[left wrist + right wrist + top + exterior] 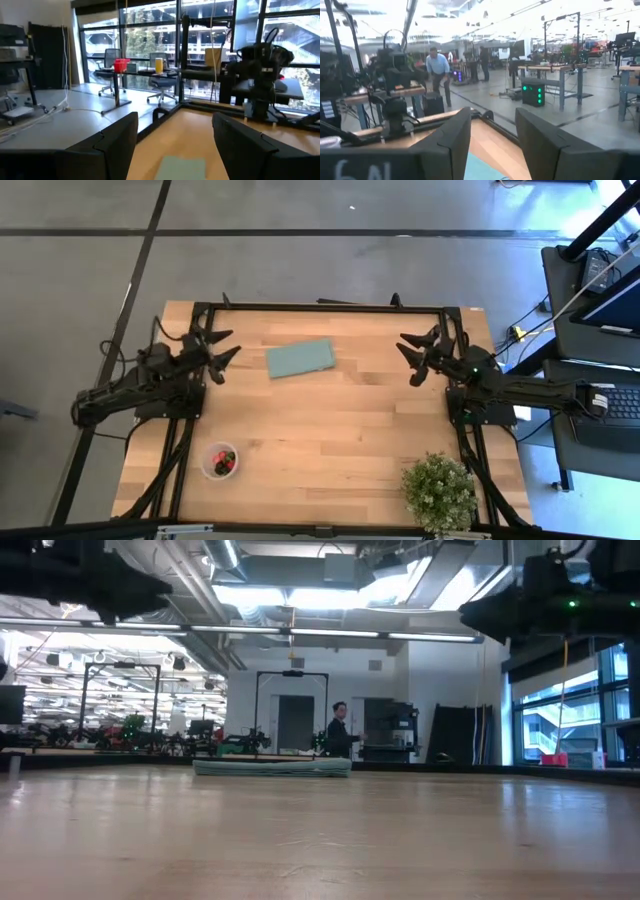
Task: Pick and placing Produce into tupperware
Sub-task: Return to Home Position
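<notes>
**Mia:** What is the left gripper [232, 343] doing?

**Ben:** It hangs up off the table [330, 430]. Its two fingers [117, 142] are spread wide, and there is nothing between them.

**Mia:** And the right gripper [404, 346]?

**Ben:** It is the same. It is up in the air, and its fingers [451, 137] are spread with nothing held. The two grippers point at each other from each side of the table.

**Mia:** What lies closest to them?

**Ben:** A flat blue mat [300, 358]. It lies on the wood between the two grippers, a bit nearer the left one. Neither gripper touches it.

**Mia:** Where are the berries [224, 462]?

**Ben:** They are in the cup [205, 460]. I see red ones and dark ones piled inside it. The cup stands well apart from the left gripper, off to its side, near the table's edge. It is even farther from the right gripper.

**Mia:** Is anything else on the table?

**Ben:** A bushy green plant [440, 492]. It is well apart from the right gripper, off to its side, by the same edge as the cup.

**Mia:** What is past the grippers?

**Ben:** Looking out past the left fingers, you see the right arm [260, 60]. Behind it are big windows and desks with chairs. Past the right fingers there is a big bright room, where a person [438, 70] in a blue top bends forward. From table height, another person [340, 730] stands far off behind the mat.
</notes>
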### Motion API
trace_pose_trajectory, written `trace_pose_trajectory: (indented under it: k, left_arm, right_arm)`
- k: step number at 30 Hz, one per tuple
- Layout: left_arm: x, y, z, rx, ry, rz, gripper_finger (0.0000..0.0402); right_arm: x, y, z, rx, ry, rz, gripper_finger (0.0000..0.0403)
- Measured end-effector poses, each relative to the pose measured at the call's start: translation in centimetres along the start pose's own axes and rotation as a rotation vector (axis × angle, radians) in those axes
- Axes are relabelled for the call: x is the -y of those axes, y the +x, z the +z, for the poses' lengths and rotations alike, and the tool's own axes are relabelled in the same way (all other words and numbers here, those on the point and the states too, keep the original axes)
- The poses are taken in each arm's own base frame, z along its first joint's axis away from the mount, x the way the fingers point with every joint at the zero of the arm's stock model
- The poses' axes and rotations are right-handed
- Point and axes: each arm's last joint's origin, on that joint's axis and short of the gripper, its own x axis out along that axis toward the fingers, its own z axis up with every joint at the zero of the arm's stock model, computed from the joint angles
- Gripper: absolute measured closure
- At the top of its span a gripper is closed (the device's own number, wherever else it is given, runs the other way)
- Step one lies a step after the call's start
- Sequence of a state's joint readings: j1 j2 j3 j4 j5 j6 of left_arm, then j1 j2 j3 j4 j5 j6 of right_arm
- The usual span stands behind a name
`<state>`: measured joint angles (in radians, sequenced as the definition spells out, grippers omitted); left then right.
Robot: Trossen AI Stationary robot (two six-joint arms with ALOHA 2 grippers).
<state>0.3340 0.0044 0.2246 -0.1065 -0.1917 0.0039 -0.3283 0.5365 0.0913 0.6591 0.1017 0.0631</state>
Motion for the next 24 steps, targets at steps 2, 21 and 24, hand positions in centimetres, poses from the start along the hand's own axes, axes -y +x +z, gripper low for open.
trace_pose_trajectory:
  k: [2,21,24]
  left_arm:
    - [0.1,0.3,-0.9,-0.015,-0.020,-0.001,0.0154]
    - [0.2,1.3,-6.0,-0.066,-0.112,0.019,0.0154]
    - [0.2,1.3,-6.0,-0.066,-0.111,0.019,0.0154]
  right_arm:
    - [0.1,-0.4,-0.2,0.015,0.013,0.001,0.0244]
    - [0.3,-2.3,-0.4,0.112,0.024,0.007,0.0244]
    - [0.3,-2.4,-0.2,0.125,0.026,0.008,0.0244]
